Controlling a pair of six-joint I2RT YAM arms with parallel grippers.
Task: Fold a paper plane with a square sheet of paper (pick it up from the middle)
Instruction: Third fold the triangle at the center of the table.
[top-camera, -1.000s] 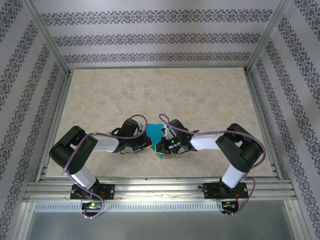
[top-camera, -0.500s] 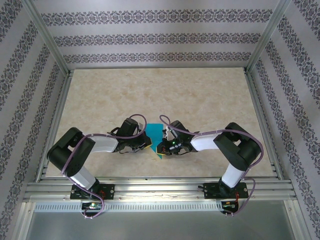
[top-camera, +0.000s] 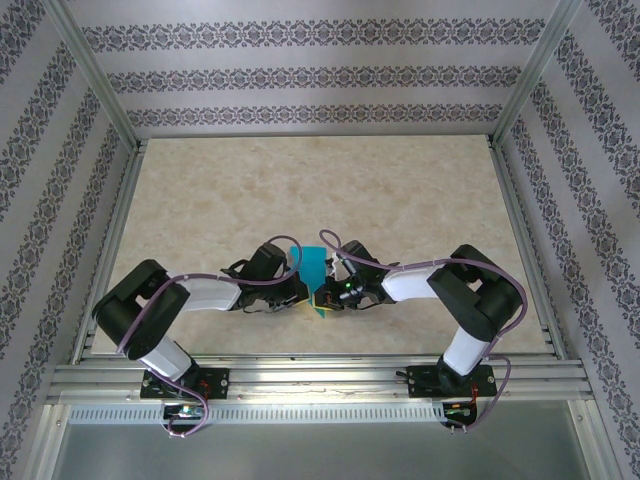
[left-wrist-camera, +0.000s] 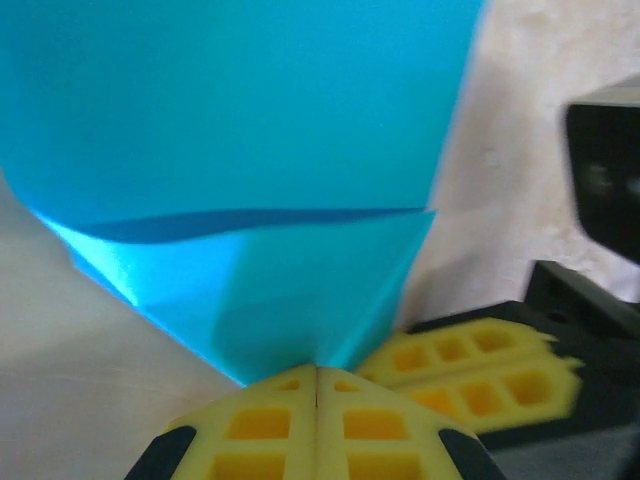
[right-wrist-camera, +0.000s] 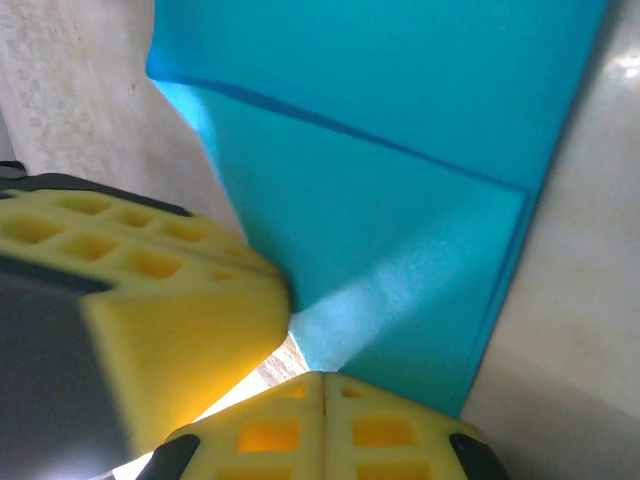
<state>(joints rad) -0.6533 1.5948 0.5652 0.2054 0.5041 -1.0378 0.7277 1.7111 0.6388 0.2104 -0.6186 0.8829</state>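
Top external view is showing the sheet of paper (top-camera: 313, 266), teal and already creased, sitting between the two arms over the near part of the table (top-camera: 300, 180); the left gripper (top-camera: 305, 296) and the right gripper (top-camera: 327, 297) are meeting just beside each other at its lower, narrower end. From the left wrist, that gripper's yellow pads (left-wrist-camera: 262, 425) are pressing together with the pointed tip of the paper at their tips, and it is sliding shut over the sheet, pressing the fold; a folded flap is lying across the paper above. From the right wrist, its own pads (right-wrist-camera: 270, 435) are likewise shut and pressing down on the paper near its lower end, with the other gripper's yellow pad touching alongside.
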